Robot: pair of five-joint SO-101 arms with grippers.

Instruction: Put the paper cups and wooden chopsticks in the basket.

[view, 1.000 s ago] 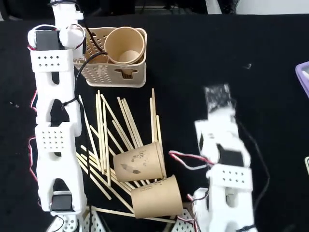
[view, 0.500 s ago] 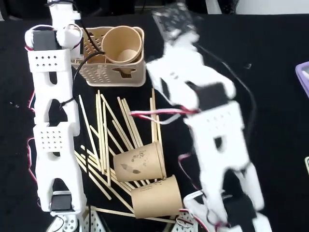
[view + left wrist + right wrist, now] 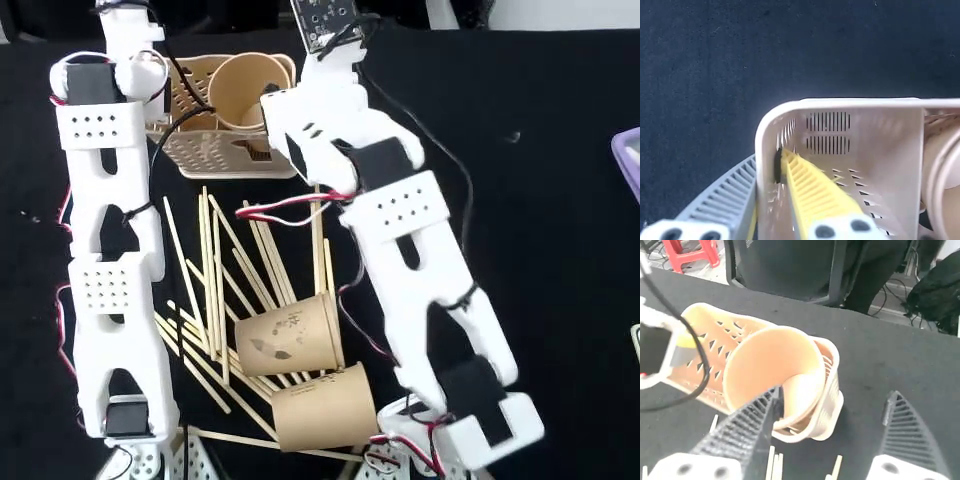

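A beige slotted basket (image 3: pixel 225 160) stands at the table's back left with a paper cup (image 3: pixel 248 90) upright inside it. My left gripper (image 3: pixel 165 95) is shut on the basket's end wall; its yellow finger (image 3: pixel 805 185) is inside and its grey one outside the rim (image 3: pixel 860 105). My right gripper (image 3: pixel 835 392) hangs open over the basket (image 3: pixel 710 310), one black finger at the cup's (image 3: pixel 765 360) rim. Two more paper cups (image 3: pixel 290 335) (image 3: pixel 325 408) lie on their sides among scattered wooden chopsticks (image 3: pixel 215 270).
The right arm stretches diagonally across the table's middle, over part of the chopstick pile. A purple object (image 3: pixel 628 155) pokes in at the right edge. Black tabletop lies open on the right side.
The right arm has swung from the front right of the table up and left, to above the basket. The left arm has kept its hold on the basket.
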